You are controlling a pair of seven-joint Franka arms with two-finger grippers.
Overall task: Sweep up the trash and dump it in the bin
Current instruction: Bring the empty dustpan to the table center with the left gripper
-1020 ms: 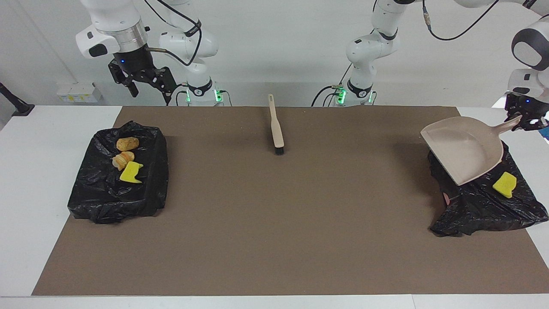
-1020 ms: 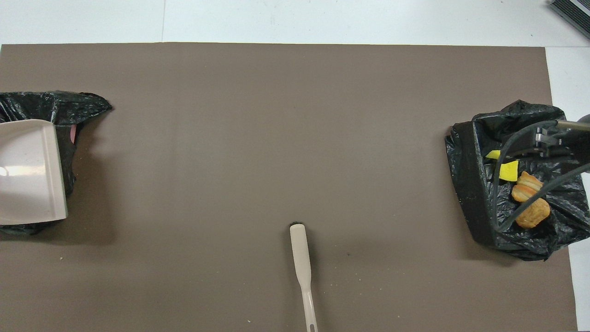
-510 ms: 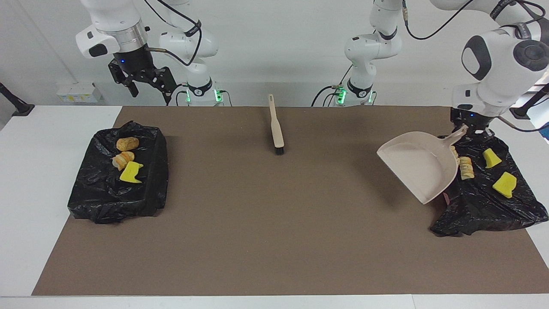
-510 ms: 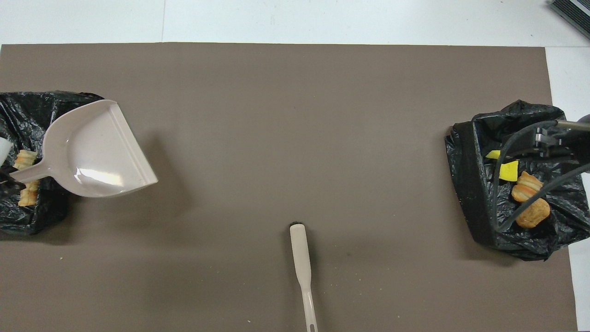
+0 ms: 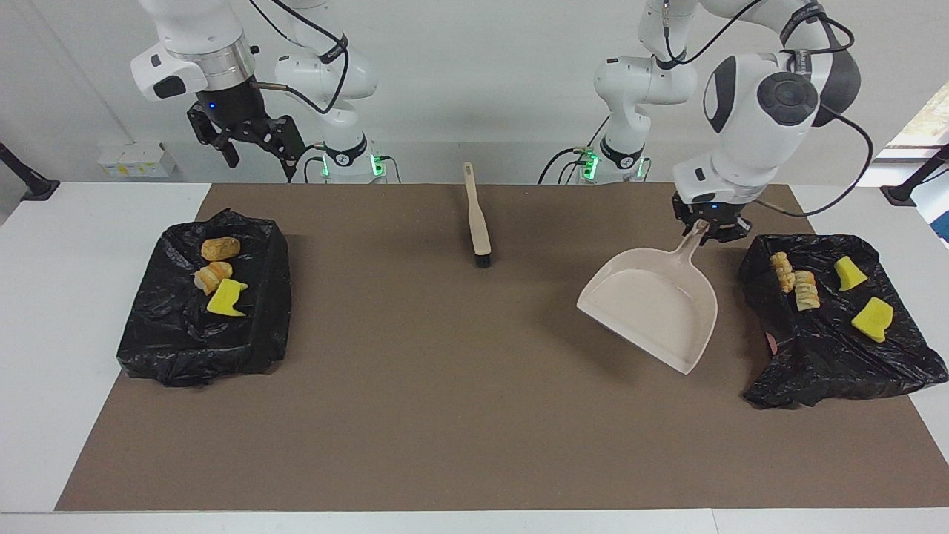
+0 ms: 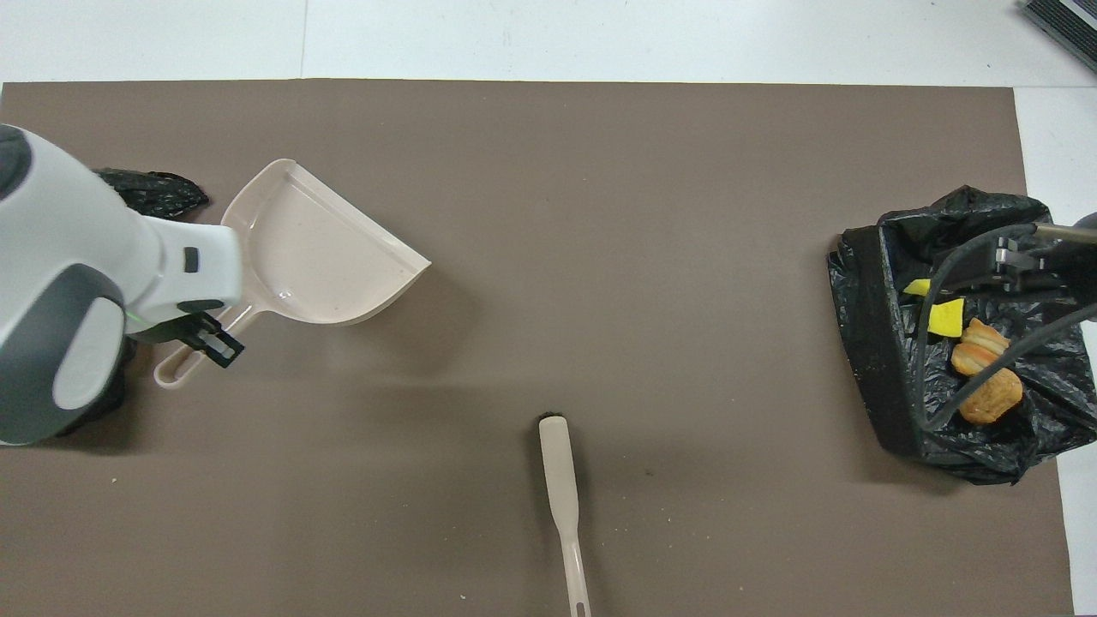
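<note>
My left gripper (image 5: 706, 228) is shut on the handle of the empty beige dustpan (image 5: 652, 308), held tilted over the mat beside the black-bagged bin (image 5: 815, 371) at the left arm's end. That bin holds two pale beige lumps (image 5: 793, 278) and two yellow chunks (image 5: 873, 319). In the overhead view the dustpan (image 6: 317, 248) shows, and the left gripper (image 6: 206, 336) grips its handle. The bin (image 5: 185, 348) at the right arm's end holds a brown roll (image 5: 220, 248), a beige lump (image 5: 211, 276) and a yellow chunk (image 5: 226, 298). My right gripper (image 5: 256, 152) waits open above it.
The beige hand brush (image 5: 478, 222) lies on the brown mat (image 5: 445, 371) near the robots, bristles pointing away from them; it also shows in the overhead view (image 6: 561, 488). My left arm hides most of its bin (image 6: 154, 190) in the overhead view.
My left arm has swung the dustpan off its bin and out over the mat toward the table's middle. The trash in that bin has come into view. The right arm has not moved.
</note>
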